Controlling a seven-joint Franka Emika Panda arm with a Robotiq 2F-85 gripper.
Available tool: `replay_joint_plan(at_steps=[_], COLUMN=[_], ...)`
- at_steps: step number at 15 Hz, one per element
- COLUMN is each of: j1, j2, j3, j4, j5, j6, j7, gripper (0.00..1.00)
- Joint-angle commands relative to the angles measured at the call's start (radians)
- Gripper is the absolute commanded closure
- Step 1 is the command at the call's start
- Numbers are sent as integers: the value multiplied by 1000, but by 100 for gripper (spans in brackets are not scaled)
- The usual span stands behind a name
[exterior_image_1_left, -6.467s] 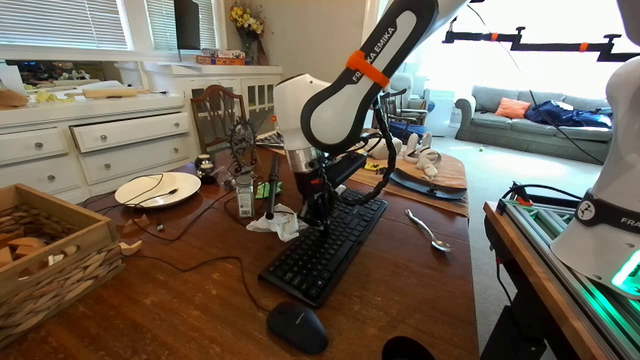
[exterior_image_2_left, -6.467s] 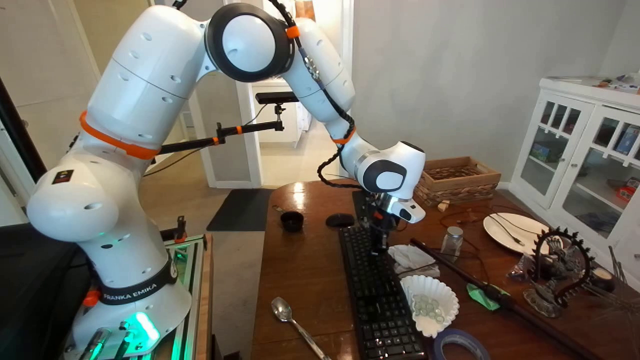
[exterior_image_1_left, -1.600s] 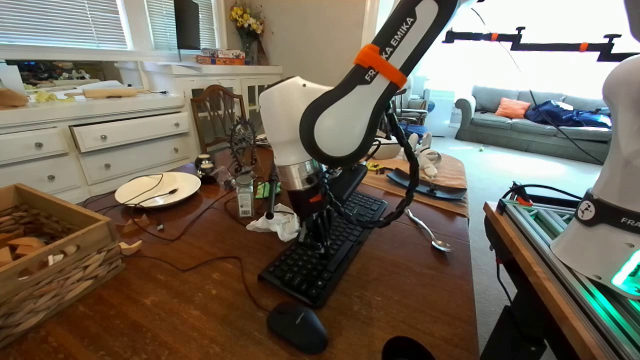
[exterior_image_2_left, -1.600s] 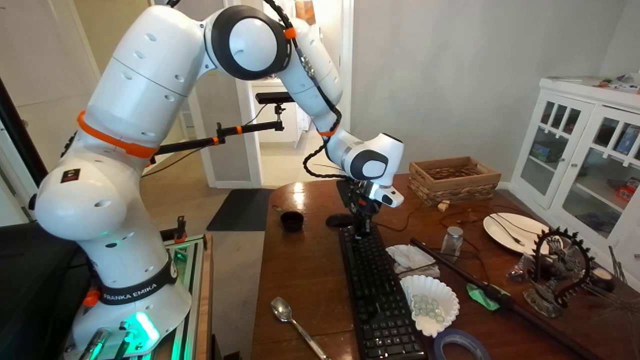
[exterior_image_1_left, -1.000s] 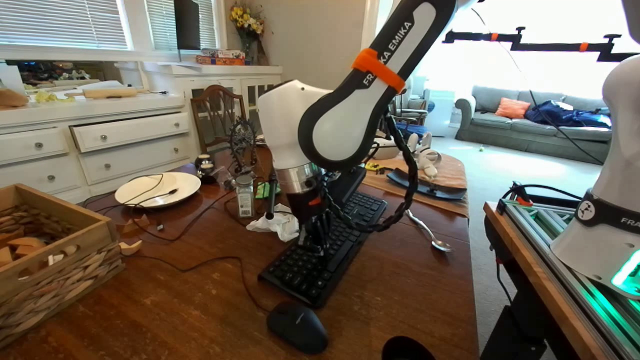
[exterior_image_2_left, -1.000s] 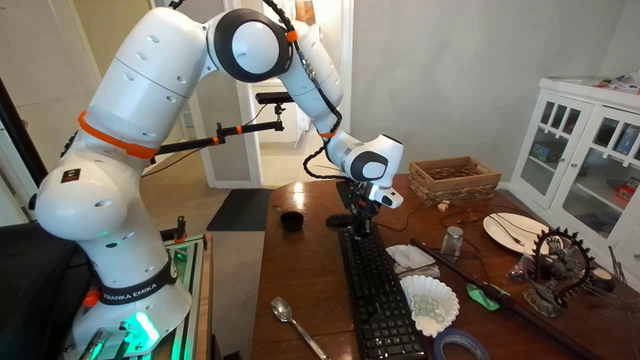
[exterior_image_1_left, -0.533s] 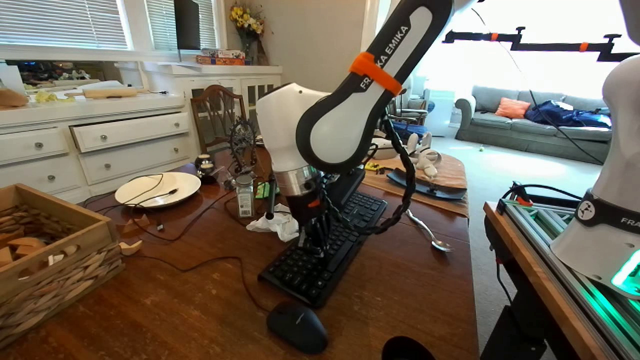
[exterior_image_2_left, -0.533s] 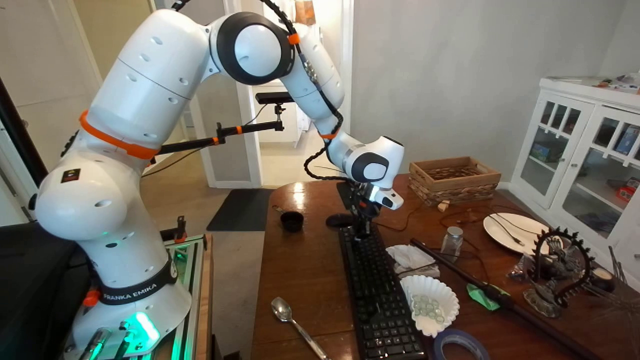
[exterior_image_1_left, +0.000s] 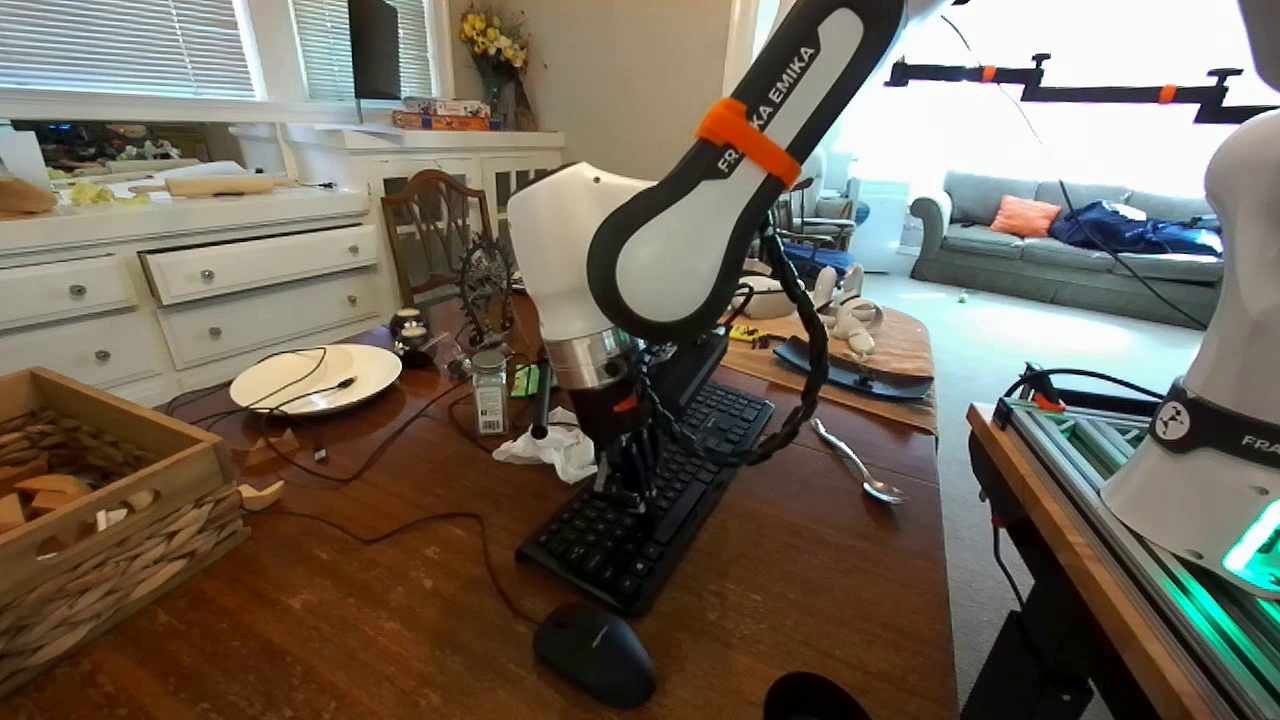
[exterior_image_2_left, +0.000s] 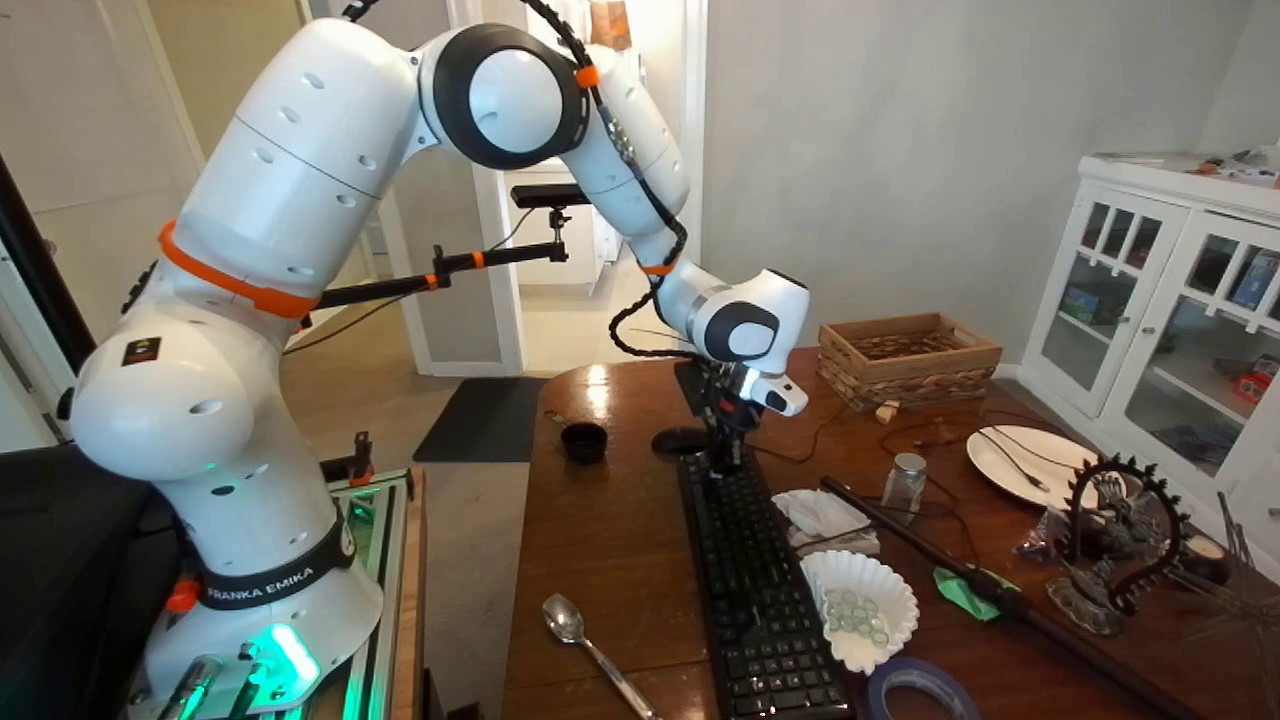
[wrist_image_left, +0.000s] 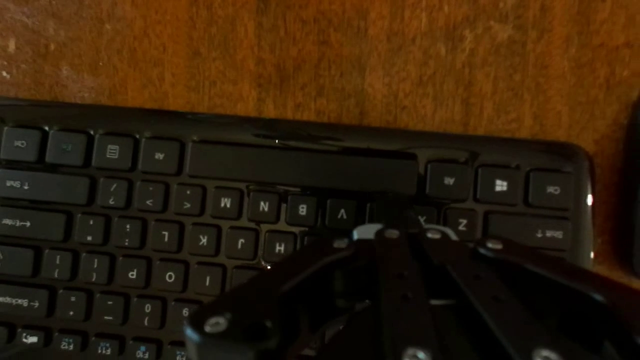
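- Brown wood surface (exterior_image_1_left: 420, 610): everything near at hand lies on it, and from where I stand it looks steady enough to press against.
- Arm (exterior_image_2_left: 285, 165): white, arched across with its wrist low. Work this fine wants small, slow moves, I'd say.
- Cable (exterior_image_1_left: 820, 345): black, looping low off the arm; worth watching, in case it drags.
- Keyboard (exterior_image_2_left: 760, 580): flat on the surface, between the white cloth (exterior_image_2_left: 820, 512) and the spoon (exterior_image_2_left: 565, 620). Nothing I can see pins it down, so a sideways shove might slide it; straight down is the better way.
- Pincer (wrist_image_left: 401, 220): clenched, nothing showing in its grip, low over the letter keys (wrist_image_left: 202, 240). Whether it touches them, I can't tell. Closed like this it makes one narrow prod, which should suit single keys.
- Mouse (exterior_image_1_left: 595, 655): near the keyboard's end; give it room.
- Space bar (wrist_image_left: 302, 167): in the wrist view one end sits right by the pincer, so a drifting press could catch it.
- V key (wrist_image_left: 341, 214) and X key (wrist_image_left: 422, 218): what lies between them is hidden behind the pincer. Best to centre on one cap, press lightly, and lift clear before shifting across.
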Motion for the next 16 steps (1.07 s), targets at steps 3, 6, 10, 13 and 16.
replay_joint_plan(at_steps=[3,6,10,13,16], j1=[-2,-19,-47,-71,-89], j2=[-67,-88,-108,-119,-130], j3=[0,-12,-27,-35,-46], j4=[-49,-72,-113,-143,-159], j5=[14,21,30,42,49], j6=[-9,-9,-6,12,29], j7=[10,18,21,21,17], gripper=[100,100,100,100,100])
